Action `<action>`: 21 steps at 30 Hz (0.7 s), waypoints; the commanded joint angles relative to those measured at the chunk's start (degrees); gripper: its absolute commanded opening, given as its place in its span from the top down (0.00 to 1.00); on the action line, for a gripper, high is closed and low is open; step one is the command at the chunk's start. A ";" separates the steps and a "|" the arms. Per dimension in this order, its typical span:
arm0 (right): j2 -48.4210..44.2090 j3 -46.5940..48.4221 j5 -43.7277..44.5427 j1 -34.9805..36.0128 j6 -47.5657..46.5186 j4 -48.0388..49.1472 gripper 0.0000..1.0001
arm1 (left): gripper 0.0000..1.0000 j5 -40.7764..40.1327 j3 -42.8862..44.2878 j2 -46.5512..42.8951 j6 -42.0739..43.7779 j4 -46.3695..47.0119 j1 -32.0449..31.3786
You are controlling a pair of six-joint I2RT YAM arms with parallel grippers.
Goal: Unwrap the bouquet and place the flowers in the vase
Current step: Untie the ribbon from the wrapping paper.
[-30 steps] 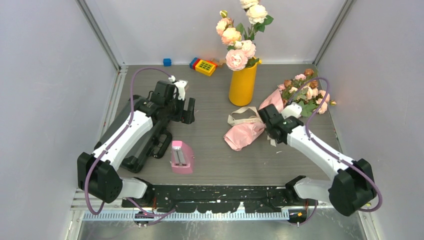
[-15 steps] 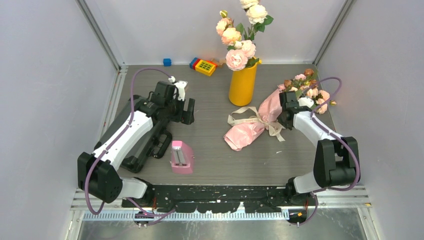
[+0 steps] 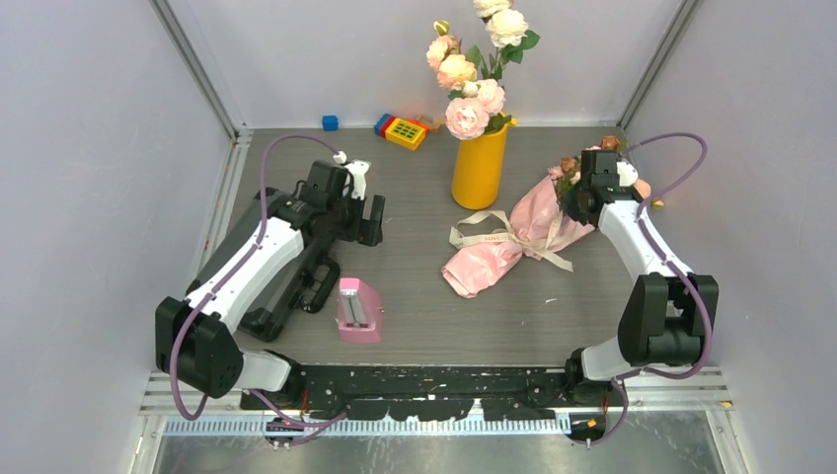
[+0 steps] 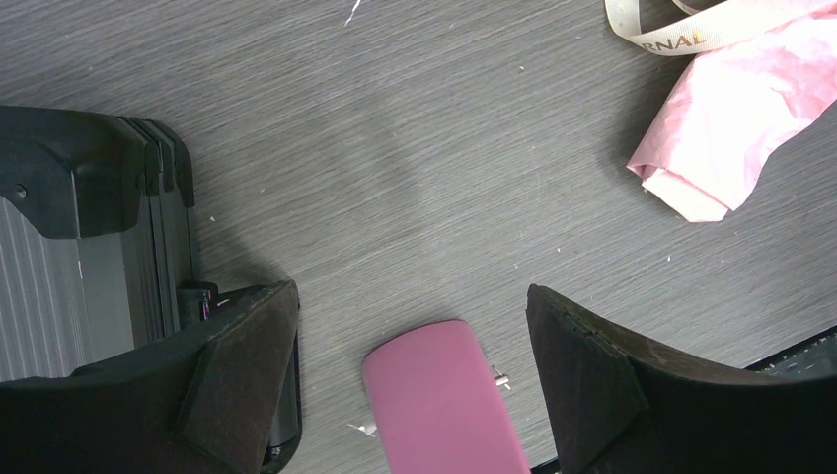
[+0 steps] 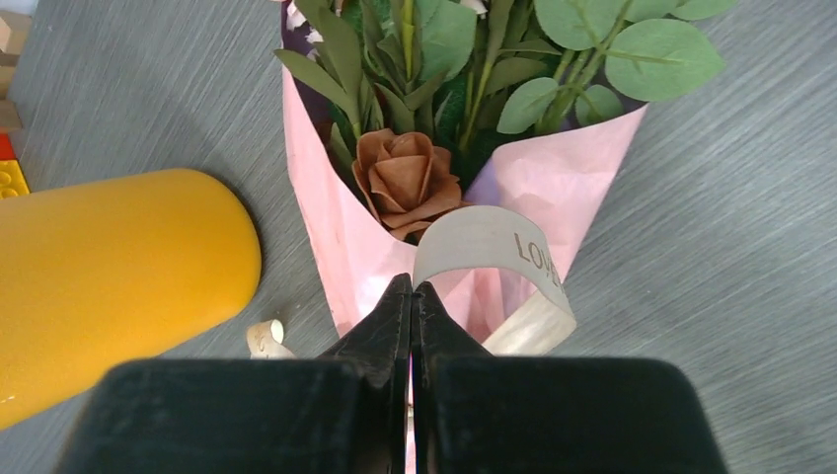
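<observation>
R gripper [image 5: 412, 291] pressed shut on ribbon above bouquet [image 5: 331, 247] paper; L gripper [image 4: 410, 296] wide apart, empty, over pink metronome [image 4: 439, 395].

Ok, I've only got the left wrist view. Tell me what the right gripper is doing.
Observer: The right gripper is shut, its tips pinching the beige ribbon above the pink paper of the bouquet.
Operator: Now give me the vase.
Observer: The vase stands upright to the left of the bouquet's flower end, apart from it, with big pale roses in it.
Operator: Check the wrapping.
Observer: Not yet undone: the flowers sit inside the paper, a brown rose among green leaves.
</observation>
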 commanded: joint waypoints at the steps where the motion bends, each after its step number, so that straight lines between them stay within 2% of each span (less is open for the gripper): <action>1: 3.52 3.37 -2.16 -0.73 -0.62 1.02 1.00 | 0.12 -0.30 0.28 0.16 0.68 -0.30 -0.07; 5: 6.95 5.08 -1.48 -1.23 1.24 2.85 1.00 | 0.12 -0.29 0.32 0.35 0.68 -0.54 -0.07; 10: 10.34 5.46 1.85 -1.45 0.79 5.70 0.94 | 0.12 -0.23 0.32 0.45 0.68 -0.52 -0.07; 12: 11.72 7.03 1.58 -1.99 -0.68 3.69 0.84 | 0.12 -0.05 0.32 0.68 0.68 -0.64 -0.07; 13: 12.11 7.58 1.22 -2.45 -1.80 2.02 0.75 | 0.12 0.02 0.40 0.69 0.68 -0.65 -0.07; 15: 12.46 8.96 0.42 -3.01 -3.42 -0.18 0.64 | 0.12 0.23 0.36 0.62 0.68 -0.58 -0.07; 16: 11.71 9.18 0.36 -3.10 -3.97 -0.62 0.61 | 0.11 0.33 0.33 0.60 0.61 -0.57 -0.07; 19: 9.01 8.66 0.64 -3.39 -6.32 -2.64 0.42 | 0.11 0.85 0.19 0.35 0.44 -0.24 -0.07; 21: 6.42 8.10 1.25 -3.48 -7.38 -4.30 0.34 | 0.11 1.36 0.11 0.33 0.27 -0.05 -0.07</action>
